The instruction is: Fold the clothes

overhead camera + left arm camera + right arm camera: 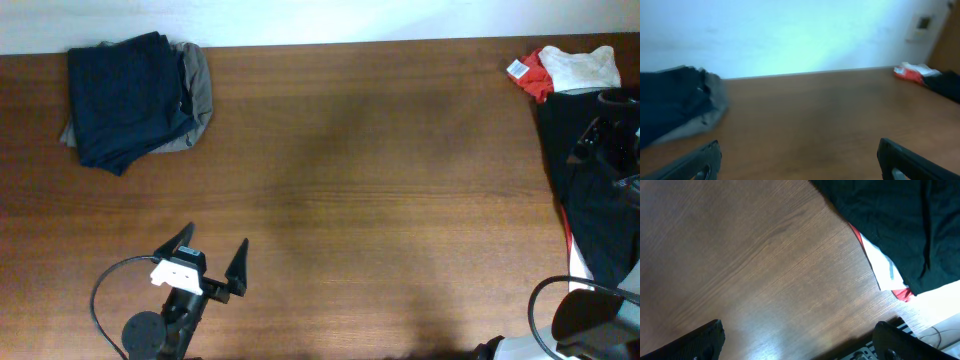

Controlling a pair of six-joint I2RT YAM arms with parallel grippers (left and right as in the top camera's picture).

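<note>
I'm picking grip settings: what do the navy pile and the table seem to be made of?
Navy pile: soft matte cloth, judging by its folds and creases. Table: wood or wood-look laminate, with brown grain lines and a slight sheen; I cannot tell which.

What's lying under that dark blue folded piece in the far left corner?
A grey-khaki garment pokes out past the navy shorts on their right edge and lower-left corner. Its middle is covered, so anything else beneath cannot be seen.
</note>
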